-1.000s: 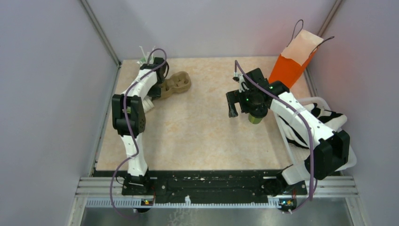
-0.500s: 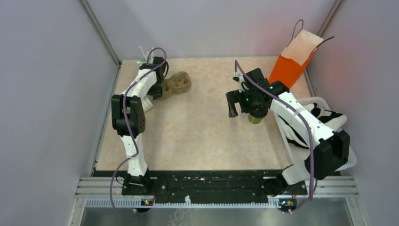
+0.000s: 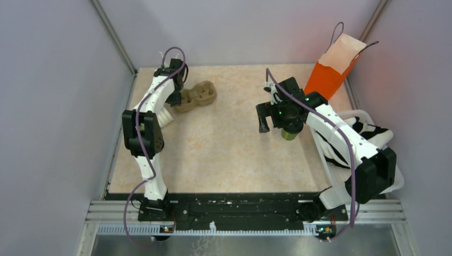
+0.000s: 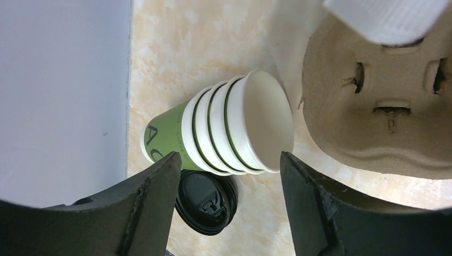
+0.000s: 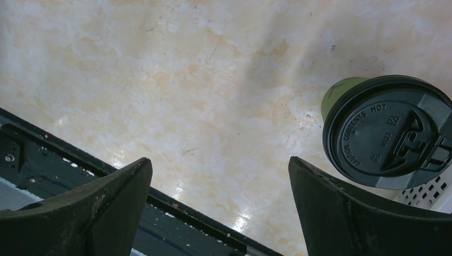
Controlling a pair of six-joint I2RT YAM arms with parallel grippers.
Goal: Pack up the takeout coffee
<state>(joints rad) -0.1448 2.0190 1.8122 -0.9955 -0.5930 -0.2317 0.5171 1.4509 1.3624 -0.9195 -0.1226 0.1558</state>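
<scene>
Jaws on our right gripper and left gripper gape empty; we should centre the right around the takeout coffee, then squeeze gently below its lid.

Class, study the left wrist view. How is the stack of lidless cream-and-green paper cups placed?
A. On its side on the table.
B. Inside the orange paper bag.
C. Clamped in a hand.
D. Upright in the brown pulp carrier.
A: the stack of cream-and-green paper cups lies on its side on the beige table, with its open mouth toward the brown pulp carrier but outside it.
</scene>
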